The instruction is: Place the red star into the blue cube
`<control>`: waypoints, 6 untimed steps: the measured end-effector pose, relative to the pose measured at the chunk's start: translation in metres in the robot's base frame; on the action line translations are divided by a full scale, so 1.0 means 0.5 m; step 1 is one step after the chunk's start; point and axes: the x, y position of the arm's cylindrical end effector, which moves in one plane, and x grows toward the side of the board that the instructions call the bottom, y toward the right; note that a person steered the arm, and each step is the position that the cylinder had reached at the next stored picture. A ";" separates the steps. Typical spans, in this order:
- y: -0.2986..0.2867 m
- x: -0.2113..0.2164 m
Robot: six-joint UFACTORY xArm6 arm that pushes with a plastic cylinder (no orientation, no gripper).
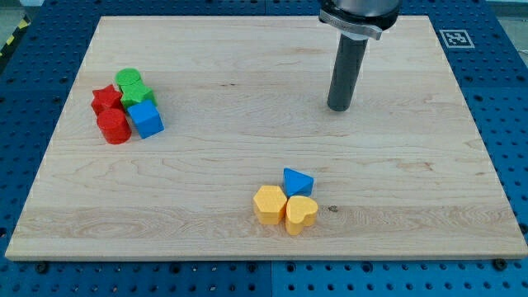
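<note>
The red star (105,99) lies at the view's left of the wooden board, in a tight cluster. The blue cube (146,120) sits just to its lower right, touching the cluster. A red cylinder (114,127) lies below the star. A green cylinder (127,80) and a green block (139,96) sit above and right of it. My tip (339,107) rests on the board at the view's upper right, far from the cluster and touching no block.
A blue triangle (297,181), a yellow hexagon (270,204) and a yellow heart (301,214) sit together near the view's bottom centre. The wooden board (247,140) lies on a blue perforated table. A marker tag (455,38) is at the board's upper right corner.
</note>
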 end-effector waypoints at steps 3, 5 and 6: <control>-0.214 -0.139; -0.444 -0.140; -0.537 -0.164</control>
